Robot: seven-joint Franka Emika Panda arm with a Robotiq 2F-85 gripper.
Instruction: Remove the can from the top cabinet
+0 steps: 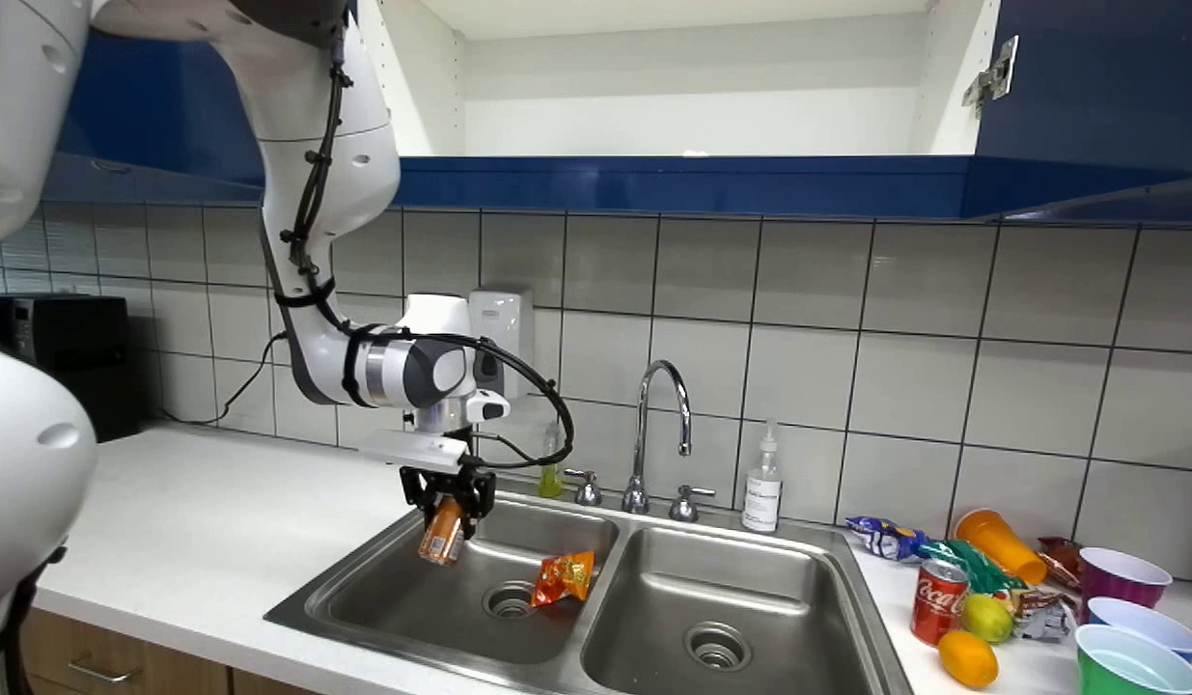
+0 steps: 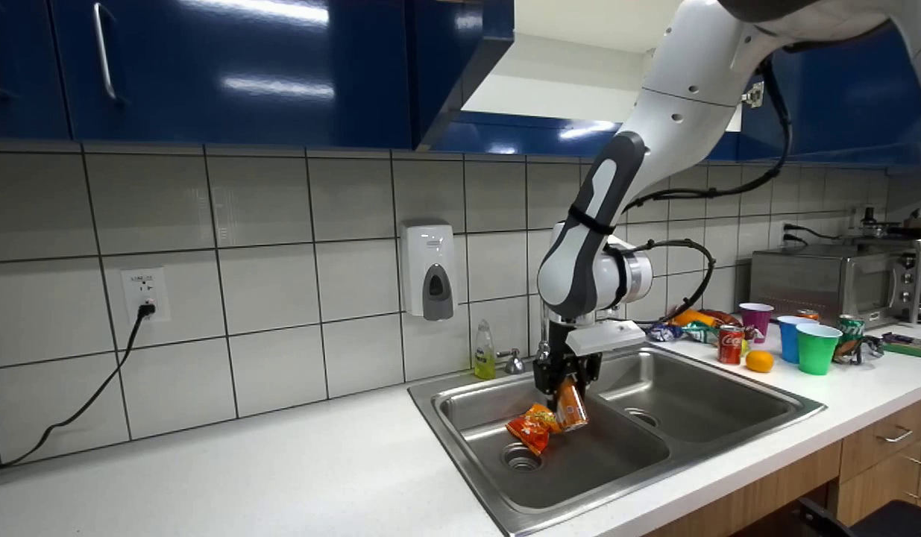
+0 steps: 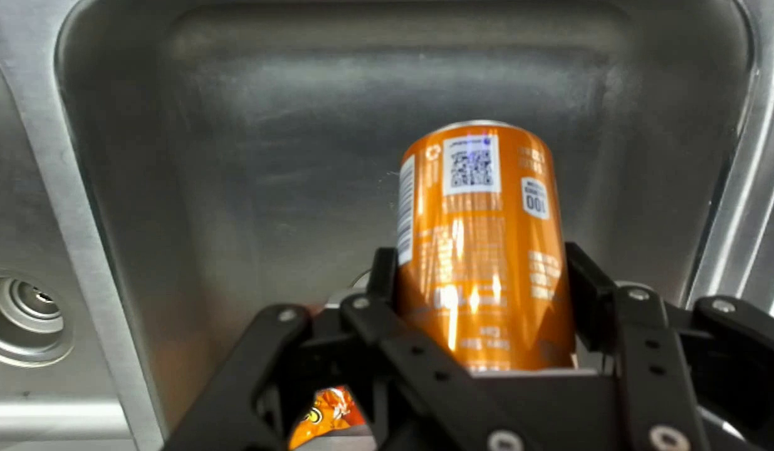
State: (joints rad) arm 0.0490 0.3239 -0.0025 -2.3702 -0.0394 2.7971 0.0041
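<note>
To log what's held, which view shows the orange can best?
The wrist view: the orange can looms large there, gripped by the tool, its QR code plain. In both exterior views it is small, tilted and partly covered by the tool.

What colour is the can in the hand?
The can is orange with pale print, clearest in the wrist view.

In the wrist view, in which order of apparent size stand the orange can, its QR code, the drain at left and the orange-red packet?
Orange can
Drain
QR code
Packet: unsure, because the gripper hides part of it.
</note>
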